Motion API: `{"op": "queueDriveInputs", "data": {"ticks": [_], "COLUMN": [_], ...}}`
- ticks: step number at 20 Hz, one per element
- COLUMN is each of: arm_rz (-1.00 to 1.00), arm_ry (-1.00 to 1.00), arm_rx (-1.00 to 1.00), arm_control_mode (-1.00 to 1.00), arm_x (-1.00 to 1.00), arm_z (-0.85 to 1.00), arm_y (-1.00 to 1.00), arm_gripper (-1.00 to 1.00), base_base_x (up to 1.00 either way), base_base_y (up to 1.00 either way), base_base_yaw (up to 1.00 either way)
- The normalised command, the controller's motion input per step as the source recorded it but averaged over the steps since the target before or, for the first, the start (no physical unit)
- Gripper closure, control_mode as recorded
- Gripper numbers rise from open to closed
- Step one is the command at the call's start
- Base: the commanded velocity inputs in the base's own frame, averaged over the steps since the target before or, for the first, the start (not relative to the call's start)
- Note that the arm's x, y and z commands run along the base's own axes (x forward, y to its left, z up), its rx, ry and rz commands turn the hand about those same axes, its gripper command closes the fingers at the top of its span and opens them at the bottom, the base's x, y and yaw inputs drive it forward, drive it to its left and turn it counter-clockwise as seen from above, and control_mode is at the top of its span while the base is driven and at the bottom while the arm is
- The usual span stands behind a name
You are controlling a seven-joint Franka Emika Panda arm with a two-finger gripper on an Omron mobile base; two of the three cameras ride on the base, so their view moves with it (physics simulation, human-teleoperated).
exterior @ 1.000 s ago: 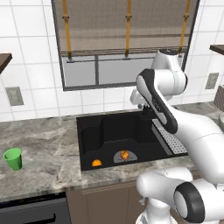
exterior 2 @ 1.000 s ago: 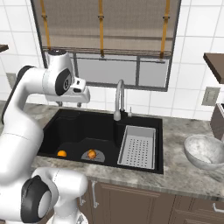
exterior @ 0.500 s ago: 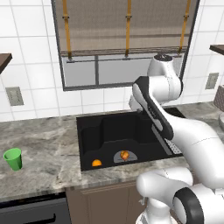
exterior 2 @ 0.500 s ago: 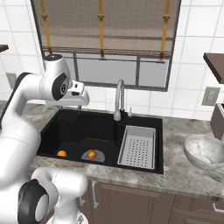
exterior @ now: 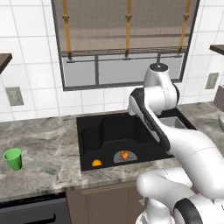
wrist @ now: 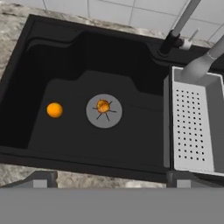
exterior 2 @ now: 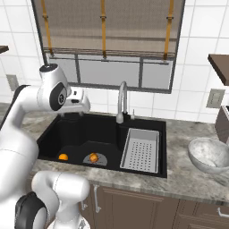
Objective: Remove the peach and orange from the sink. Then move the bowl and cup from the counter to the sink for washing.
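Note:
The black sink lies below my hand. The bright orange rests on its floor at the left. Beside it the mottled peach sits on the grey drain plate. My gripper hangs high above the basin's near edge, open, with nothing between its fingertips. From the right base view the gripper is over the sink's back left part, well above the orange and the peach. The green cup stands on the counter far left of the sink. The whitish bowl sits on the counter at the right.
A curved silver faucet rises behind the sink. A grey perforated drain rack occupies the right part of the basin. Tiled wall and a window stand behind. The marbled counter runs on both sides of the sink.
The arm has swung so the hand is a little lower and further left over the sink. The jaws stay wide apart. The fruit, cup and bowl have not moved.

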Motion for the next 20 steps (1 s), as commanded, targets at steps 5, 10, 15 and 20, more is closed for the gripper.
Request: {"op": "queueDriveInputs", "data": {"ticks": [5, 10, 15, 20], "arm_rz": [0.00, 0.00, 0.00, 0.00], "arm_ry": [0.00, 0.00, 0.00, -0.06], "arm_rx": [0.02, 0.07, 0.08, 0.04], "arm_control_mode": [-1.00, -1.00, -1.00, -1.00], "arm_x": [0.00, 0.01, 0.05, 0.04], "arm_z": [-0.17, -0.18, -0.19, -0.20], "arm_y": [0.00, 0.00, 0.00, 0.01], "arm_gripper": [-1.00, -1.00, -1.00, -1.00], "base_base_x": [0.00, 0.00, 0.00, 0.00], "base_base_y": [0.00, 0.00, 0.00, 0.00], "base_base_yaw": [0.00, 0.00, 0.00, 0.00]}}
